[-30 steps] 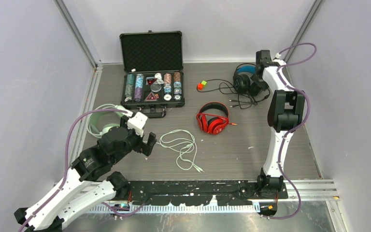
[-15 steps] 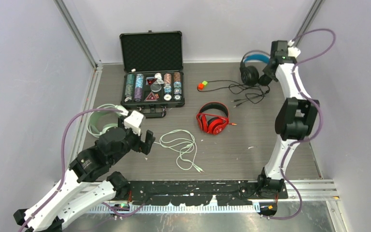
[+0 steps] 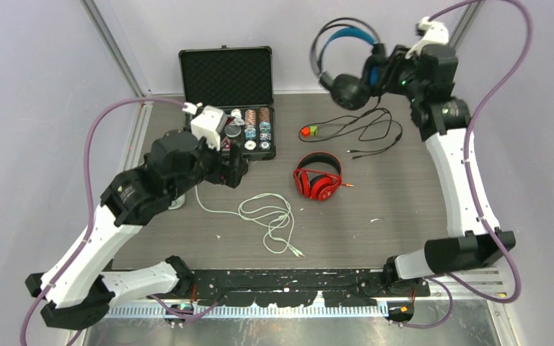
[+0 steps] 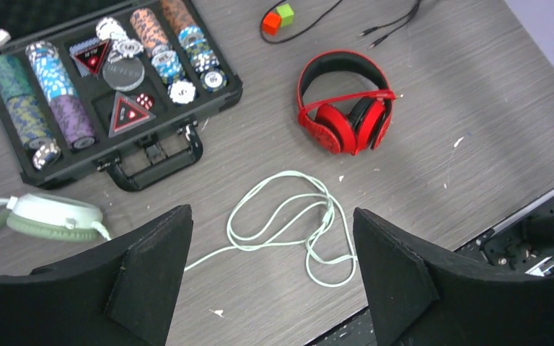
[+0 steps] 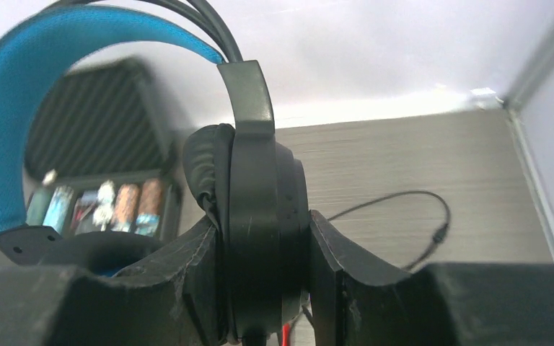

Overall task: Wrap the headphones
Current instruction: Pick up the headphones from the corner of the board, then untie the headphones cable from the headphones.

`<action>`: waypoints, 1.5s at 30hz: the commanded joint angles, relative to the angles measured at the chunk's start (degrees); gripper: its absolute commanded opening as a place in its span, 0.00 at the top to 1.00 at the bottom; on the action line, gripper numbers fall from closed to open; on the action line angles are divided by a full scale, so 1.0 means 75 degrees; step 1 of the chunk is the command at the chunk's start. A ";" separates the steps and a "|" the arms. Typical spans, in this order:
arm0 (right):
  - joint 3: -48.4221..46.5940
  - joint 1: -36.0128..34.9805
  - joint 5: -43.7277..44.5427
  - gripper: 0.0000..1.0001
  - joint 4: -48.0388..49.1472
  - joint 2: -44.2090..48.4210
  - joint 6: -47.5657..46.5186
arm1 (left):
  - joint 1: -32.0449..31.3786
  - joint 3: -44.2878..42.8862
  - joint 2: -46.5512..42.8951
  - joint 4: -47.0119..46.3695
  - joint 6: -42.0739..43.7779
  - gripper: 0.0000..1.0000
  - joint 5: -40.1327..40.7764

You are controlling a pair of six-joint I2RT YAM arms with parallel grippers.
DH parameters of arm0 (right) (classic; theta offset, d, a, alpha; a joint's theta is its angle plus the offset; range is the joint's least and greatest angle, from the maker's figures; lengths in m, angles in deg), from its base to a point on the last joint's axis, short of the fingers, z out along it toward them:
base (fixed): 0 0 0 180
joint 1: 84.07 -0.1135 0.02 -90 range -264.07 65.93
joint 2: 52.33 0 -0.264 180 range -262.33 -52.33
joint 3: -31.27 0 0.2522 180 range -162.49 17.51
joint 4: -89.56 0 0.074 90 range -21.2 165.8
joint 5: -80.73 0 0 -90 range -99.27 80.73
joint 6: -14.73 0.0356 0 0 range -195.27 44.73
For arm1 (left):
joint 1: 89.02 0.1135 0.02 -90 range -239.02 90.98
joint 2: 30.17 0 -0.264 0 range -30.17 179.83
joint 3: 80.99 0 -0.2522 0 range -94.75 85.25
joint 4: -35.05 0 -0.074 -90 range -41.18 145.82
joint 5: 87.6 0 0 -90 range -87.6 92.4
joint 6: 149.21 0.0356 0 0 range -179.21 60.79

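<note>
Right wrist view: raised right fingers [image 5: 187,288] clamp the black headphones [image 5: 260,209] by an earcup. Left fingers [image 4: 148,277] hang wide above the desk [image 4: 440,166]; the open case [image 3: 227,76] holds poker chips [image 4: 65,119]

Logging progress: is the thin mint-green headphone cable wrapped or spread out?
Spread out: the thin mint-green cable lies in loose, sprawling loops on the grey wooden table.

top: high, downward | left wrist: downward, shares red headphones [image 3: 317,176] [image 4: 346,101] | right wrist: level, near black headphones [image 5: 260,238]
</note>
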 commanded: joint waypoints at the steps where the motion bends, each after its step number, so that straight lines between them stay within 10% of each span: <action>1: 0.1507 -0.1082 -0.0812 0.99 0.2453 0.1325 -0.2337 | -0.0002 -0.1414 0.0697 0.0648 -0.0053 0.16 -0.0228; 17: 0.3312 -0.2848 -0.1614 0.99 0.3022 0.3092 -0.4058 | 0.0309 -0.6893 0.4782 0.2594 0.0598 0.07 -0.0421; 26: 0.3364 -0.3426 -0.1232 1.00 0.2905 0.3173 -0.4231 | 0.0557 -0.6912 0.5534 0.2451 0.0641 0.09 -0.0594; 45: 0.3320 -0.3926 -0.0842 0.94 0.2695 0.2775 -0.3805 | 0.0561 -0.5663 0.5193 0.2143 0.0983 1.00 0.0201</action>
